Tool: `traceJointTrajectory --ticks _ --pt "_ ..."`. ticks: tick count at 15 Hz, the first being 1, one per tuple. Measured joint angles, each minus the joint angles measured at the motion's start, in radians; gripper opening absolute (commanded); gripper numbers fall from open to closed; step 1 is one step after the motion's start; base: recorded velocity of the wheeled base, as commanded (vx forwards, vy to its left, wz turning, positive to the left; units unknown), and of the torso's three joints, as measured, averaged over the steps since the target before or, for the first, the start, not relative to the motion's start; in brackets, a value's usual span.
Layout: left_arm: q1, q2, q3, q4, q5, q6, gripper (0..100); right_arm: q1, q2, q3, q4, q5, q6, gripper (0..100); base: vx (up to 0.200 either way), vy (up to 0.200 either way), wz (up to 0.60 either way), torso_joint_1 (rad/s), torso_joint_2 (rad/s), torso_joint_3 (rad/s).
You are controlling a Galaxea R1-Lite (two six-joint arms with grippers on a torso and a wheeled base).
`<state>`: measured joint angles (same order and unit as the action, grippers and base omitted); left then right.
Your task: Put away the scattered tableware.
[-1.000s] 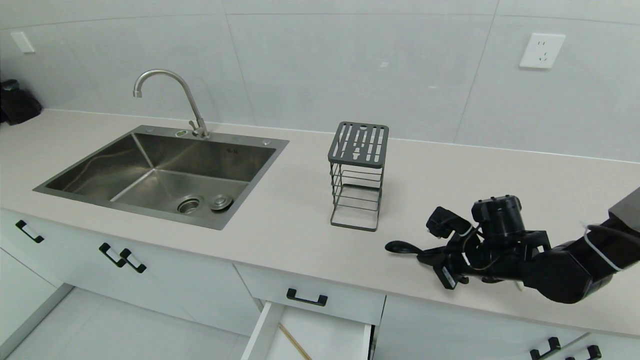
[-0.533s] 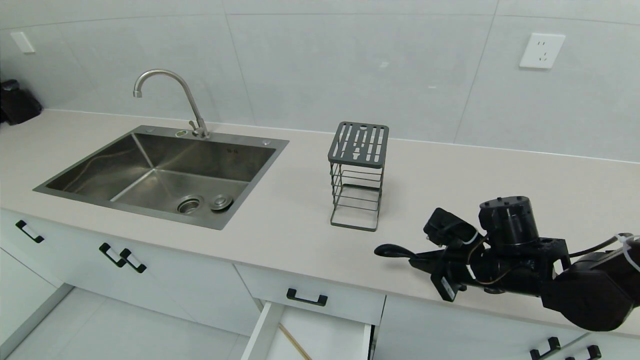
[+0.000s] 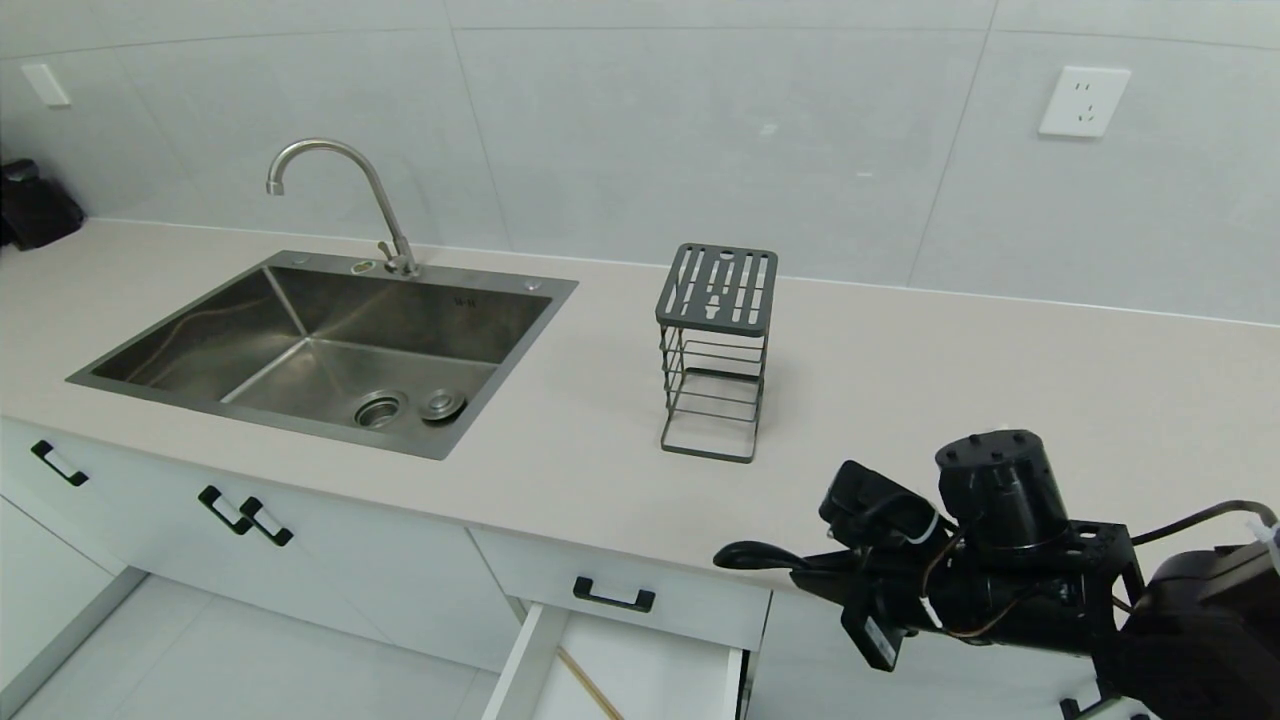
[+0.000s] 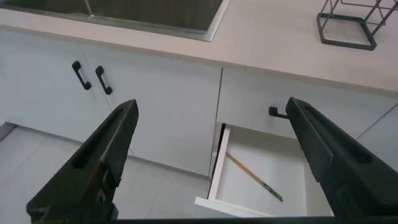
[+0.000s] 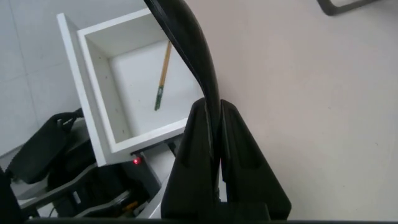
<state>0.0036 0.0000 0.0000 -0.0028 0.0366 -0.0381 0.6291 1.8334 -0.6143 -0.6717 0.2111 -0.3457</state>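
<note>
Spoon [image 3: 745, 555] looks light, stiff & slick; right gripper [image 3: 845, 578] fingers pinch its thin handle, bowl sticking out past them; left gripper [image 4: 211, 104] fingers wide apart.

Set into a pale beige stone countertop [image 3: 900, 380]: a rectangular stainless steel sink [image 3: 400, 320], with a curved chrome faucet [image 3: 401, 264] at its back rim. On the grey tiled wall [image 3: 640, 130], a white socket [image 3: 1084, 101] at right, a small white switch [image 3: 45, 84] far left. Below the sink, black bar handles [image 3: 245, 515] on white cupboard doors.
</note>
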Motion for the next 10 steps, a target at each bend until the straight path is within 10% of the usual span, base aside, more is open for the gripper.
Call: traceJointTrajectory --ticks 10 --pt "0.0 0.0 0.0 0.0 0.0 0.0 100 0.228 0.005 -0.091 -0.007 -0.002 0.249 0 0.0 0.0 0.0 0.0 0.0 0.0"
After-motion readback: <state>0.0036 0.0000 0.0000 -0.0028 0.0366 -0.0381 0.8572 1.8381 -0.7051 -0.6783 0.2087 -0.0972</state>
